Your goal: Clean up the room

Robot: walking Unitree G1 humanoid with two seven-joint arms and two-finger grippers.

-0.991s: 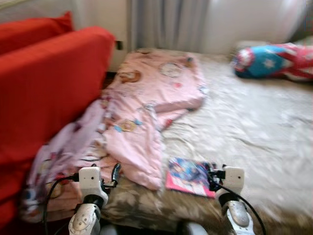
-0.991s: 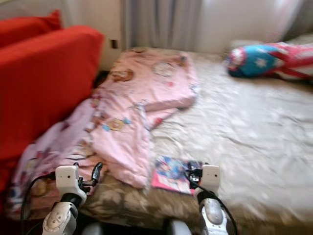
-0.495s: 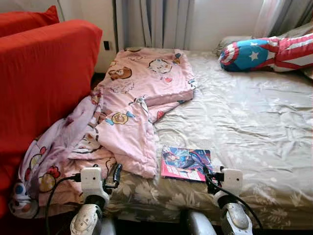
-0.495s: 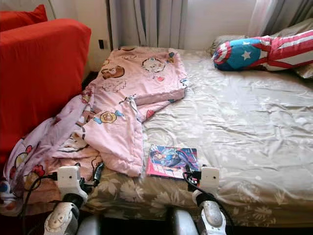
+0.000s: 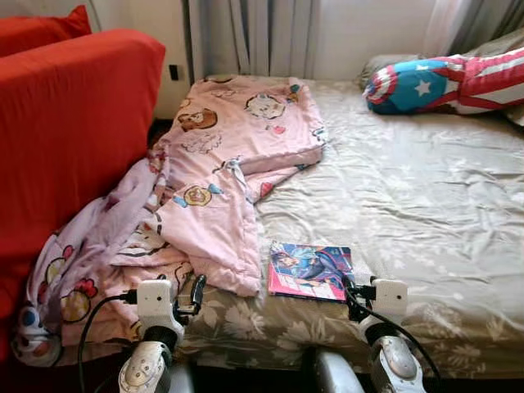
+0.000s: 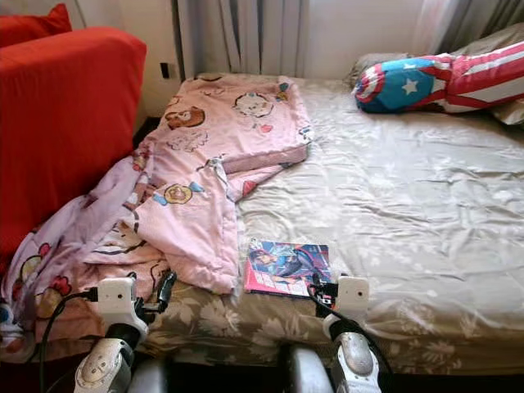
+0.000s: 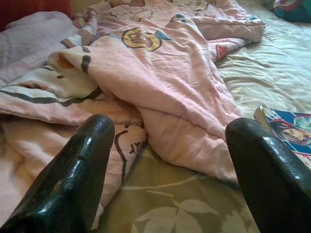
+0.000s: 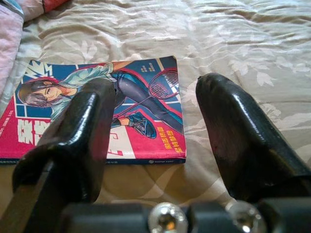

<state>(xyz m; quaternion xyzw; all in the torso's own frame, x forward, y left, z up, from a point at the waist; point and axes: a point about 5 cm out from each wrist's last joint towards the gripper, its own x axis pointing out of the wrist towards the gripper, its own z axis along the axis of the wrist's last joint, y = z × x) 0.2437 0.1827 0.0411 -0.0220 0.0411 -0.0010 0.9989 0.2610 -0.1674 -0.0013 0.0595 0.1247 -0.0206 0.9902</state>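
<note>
Camera settled since a second ago: blur gone, whole frame shifted a little, so base/head moved, not the objects. Now squared up at the foot edge of the bed (image 5: 426,196). Nothing on it displaced versus half a second ago. Reads as approach finished, pick not started; cleanup barely begun.

Landmark = bed, largest to smallest:
- Red sofa (image 5: 74,131) hard against the bed's left side.
- Pink cartoon-print blanket (image 5: 237,147) rumpled over the bed's left half, half folded at the far end, near end spilling off the left edge toward the sofa.
- Star-and-stripe cushion (image 5: 442,82) at the bed's far right corner.
- Comic book (image 5: 311,270) flat, face up, near the bed's foot edge, just right of the blanket's near corner, touching or nearly so.
- Left gripper (image 7: 167,160) low at the foot edge, facing the blanket's near corner; fingers spread wide, nothing held.
- Right gripper (image 8: 155,141) low at the foot edge, aimed straight at the book; fingers wide apart, nothing between them, tips already past the cover's near edge.

Book: thin, glossy, blue-and-pink cover with a drawn figure, lies flush on soft sheet. Likely first pick. Needs an edge grab or slide; little gap under the spine.
</note>
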